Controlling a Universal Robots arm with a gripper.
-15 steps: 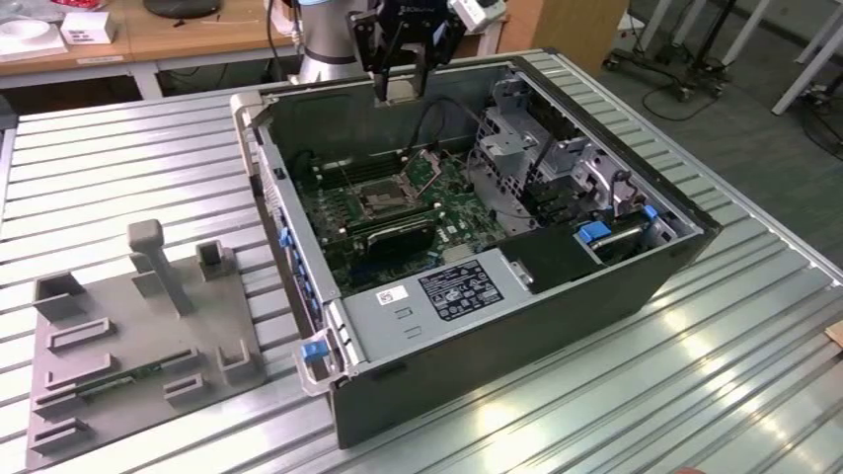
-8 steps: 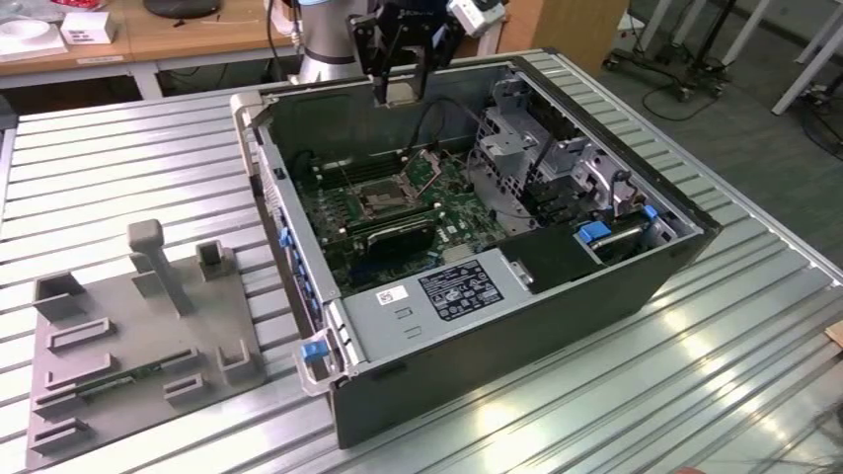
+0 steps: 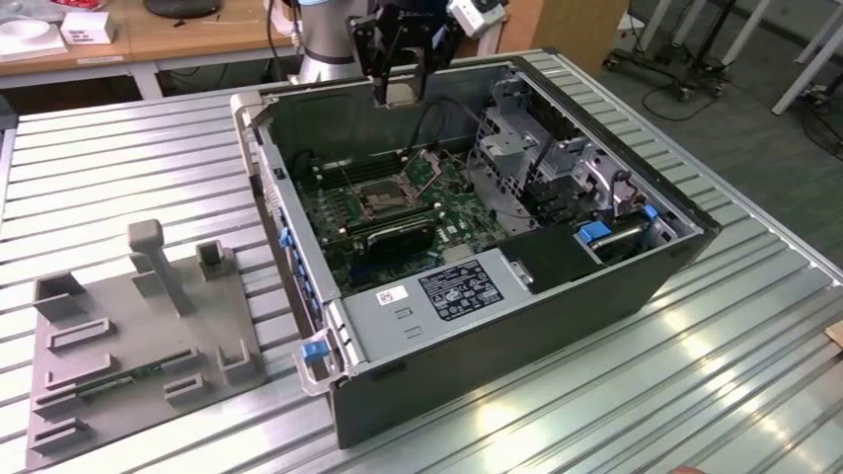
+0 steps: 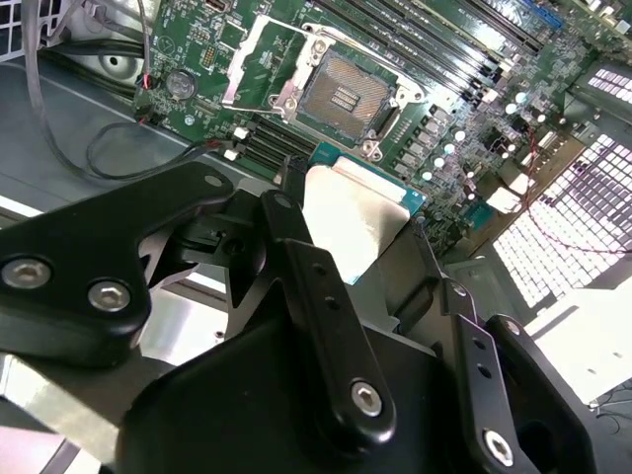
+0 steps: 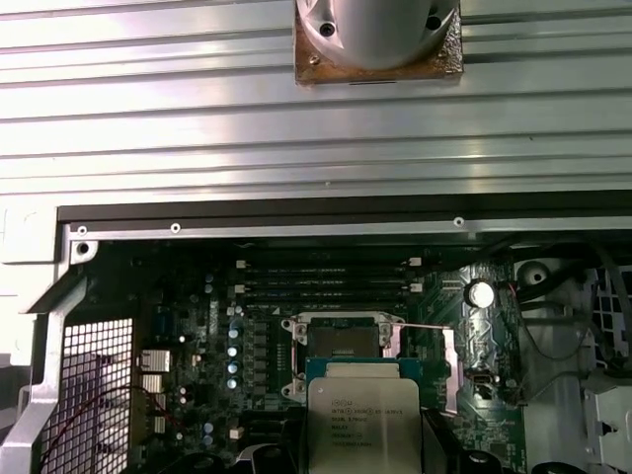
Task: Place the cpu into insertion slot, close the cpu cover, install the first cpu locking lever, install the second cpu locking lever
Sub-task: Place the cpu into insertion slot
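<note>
**Q:** What does the gripper (image 3: 401, 87) hold?

**A:** Its jaws are clamped on the cpu (image 4: 357, 219), with one of the black fingers (image 4: 296, 259) along each side edge. The chip's silver top faces the first wrist view.

**Q:** Where is the chip relative to the board?

**A:** In the exterior view it hangs above the open computer case (image 3: 554, 296), near the far wall and clear of the green motherboard (image 3: 455, 225). The insertion slot (image 4: 346, 94) lies bare. The cpu cover (image 4: 243, 61) stands swung open just beside it.
</note>
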